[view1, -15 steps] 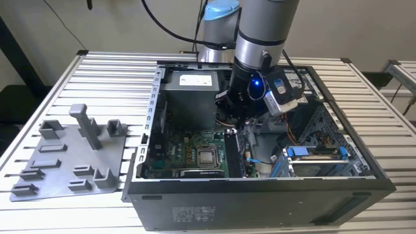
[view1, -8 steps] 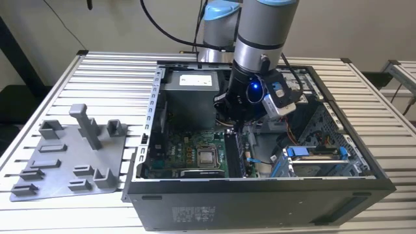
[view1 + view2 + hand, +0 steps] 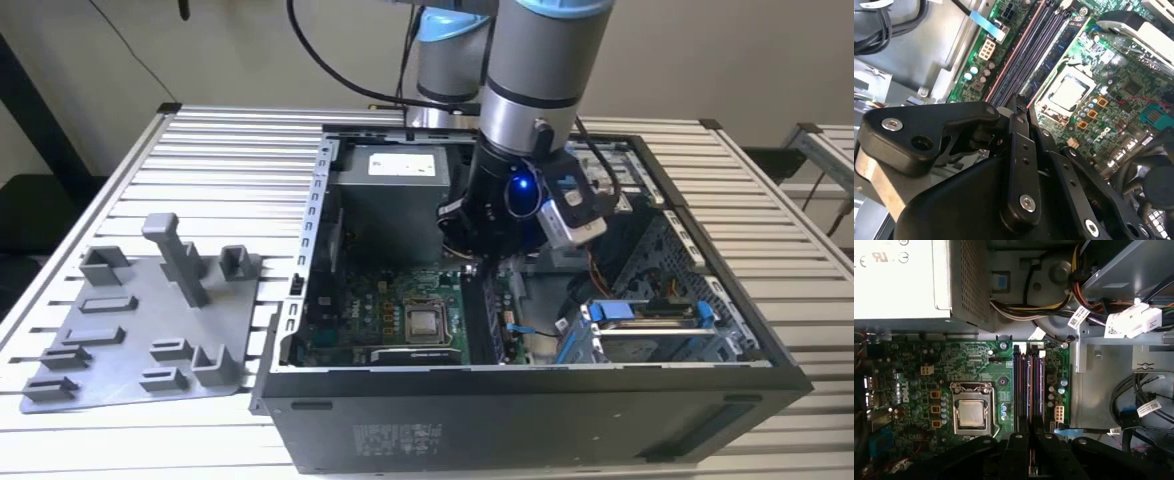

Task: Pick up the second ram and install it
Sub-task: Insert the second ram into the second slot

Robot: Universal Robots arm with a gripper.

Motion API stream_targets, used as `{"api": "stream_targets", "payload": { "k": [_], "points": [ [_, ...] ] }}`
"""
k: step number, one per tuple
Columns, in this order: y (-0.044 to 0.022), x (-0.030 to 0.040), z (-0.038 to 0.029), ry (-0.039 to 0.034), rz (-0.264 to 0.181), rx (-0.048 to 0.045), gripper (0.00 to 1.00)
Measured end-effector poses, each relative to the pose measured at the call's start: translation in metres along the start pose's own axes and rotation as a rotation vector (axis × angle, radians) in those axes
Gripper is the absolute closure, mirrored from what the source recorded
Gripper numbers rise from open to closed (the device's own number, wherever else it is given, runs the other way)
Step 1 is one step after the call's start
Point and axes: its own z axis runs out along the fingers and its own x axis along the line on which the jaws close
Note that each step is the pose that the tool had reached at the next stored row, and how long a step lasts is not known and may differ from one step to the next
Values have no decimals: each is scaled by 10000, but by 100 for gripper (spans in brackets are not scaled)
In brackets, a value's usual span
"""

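Though the gripper (image 3: 1026,424) hangs over the memory slots (image 3: 1029,382), contact is unclear.

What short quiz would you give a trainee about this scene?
1. True or false: the tool is over the grey tray.
2. Where is the grey tray? A: inside the computer case; B: on the table, at the exterior view's left of the case; C: on the floor.
3. Fill in: the tool is above the long slots on the green ____.
Key: 1 false; 2 B; 3 motherboard.
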Motion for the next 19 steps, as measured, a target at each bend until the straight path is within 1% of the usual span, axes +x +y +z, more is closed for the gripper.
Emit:
{"api": "stream_targets", "payload": {
  "k": [6, 10, 14, 19],
  "points": [
    [2, 4, 108, -2, -9, 6, 86],
    [3, 26, 182, -2, -22, 5, 86],
    [4, 64, 255, -3, -24, 4, 86],
    [6, 77, 346, -7, -24, 3, 86]
  ]
}}
